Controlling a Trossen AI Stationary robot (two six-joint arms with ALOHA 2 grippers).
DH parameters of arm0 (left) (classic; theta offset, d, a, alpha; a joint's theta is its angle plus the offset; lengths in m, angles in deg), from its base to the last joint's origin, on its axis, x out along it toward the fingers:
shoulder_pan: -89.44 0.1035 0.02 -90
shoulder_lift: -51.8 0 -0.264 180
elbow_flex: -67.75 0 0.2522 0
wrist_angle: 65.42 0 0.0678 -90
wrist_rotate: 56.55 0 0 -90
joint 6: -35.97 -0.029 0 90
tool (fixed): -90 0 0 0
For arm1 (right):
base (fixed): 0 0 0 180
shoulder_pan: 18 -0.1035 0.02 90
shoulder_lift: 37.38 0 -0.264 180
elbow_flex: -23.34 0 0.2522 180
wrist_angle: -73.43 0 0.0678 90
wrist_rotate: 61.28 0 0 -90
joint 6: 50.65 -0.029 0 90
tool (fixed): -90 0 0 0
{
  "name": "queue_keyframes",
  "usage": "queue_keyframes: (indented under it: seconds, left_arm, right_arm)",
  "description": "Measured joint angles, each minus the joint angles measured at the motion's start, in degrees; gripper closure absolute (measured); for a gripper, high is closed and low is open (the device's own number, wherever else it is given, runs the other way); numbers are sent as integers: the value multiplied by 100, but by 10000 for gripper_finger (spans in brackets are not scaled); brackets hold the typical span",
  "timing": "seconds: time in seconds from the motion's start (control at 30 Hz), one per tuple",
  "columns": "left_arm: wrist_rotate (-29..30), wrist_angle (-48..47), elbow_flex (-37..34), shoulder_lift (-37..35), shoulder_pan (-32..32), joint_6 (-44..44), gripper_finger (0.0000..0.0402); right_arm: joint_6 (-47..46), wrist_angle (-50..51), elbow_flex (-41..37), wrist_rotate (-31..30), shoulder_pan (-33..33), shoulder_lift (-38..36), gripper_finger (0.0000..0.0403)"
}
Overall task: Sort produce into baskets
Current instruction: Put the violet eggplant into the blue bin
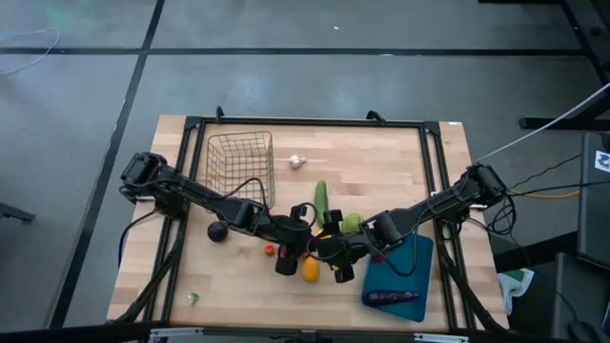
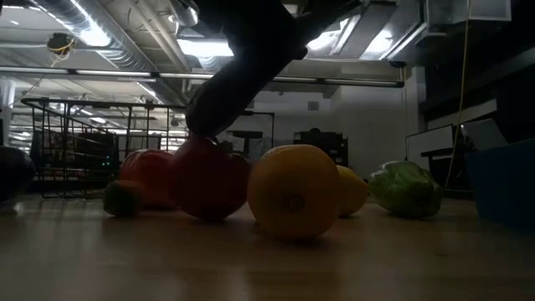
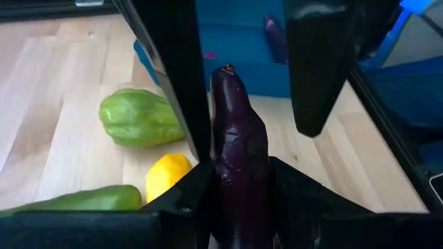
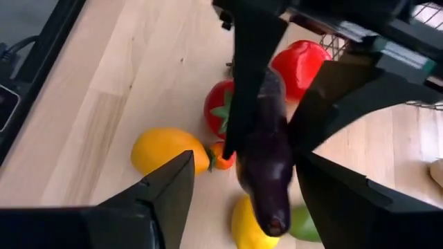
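A dark purple eggplant [image 3: 239,166] is clamped between the left gripper [image 3: 242,138] fingers above the tabletop [image 3: 62,90]. It is judged light, stiff and glossy, so slippery; its thick middle suits gripping. The right gripper [image 4: 242,200] fingers are spread apart, flanking it.

Glossy plastic eggplant [image 3: 239,152] (wrinkled skin), pale matt wooden table [image 1: 381,162]
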Motion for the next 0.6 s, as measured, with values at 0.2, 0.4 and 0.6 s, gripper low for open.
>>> queue_keyframes:
  seconds: [0.2,0.4,0.6]
  left_arm:
    - [0,-13,0,0,-2,-2,286]
    - [-3,17,0,0,-10,-9,286]
    - [0,57,0,0,-31,-269,286]
  right_arm:
    - [1,-18,0,-9,2,0,215]
    - [-1,-16,0,-32,4,0,296]
    - [-2,-21,0,-28,2,-2,345]
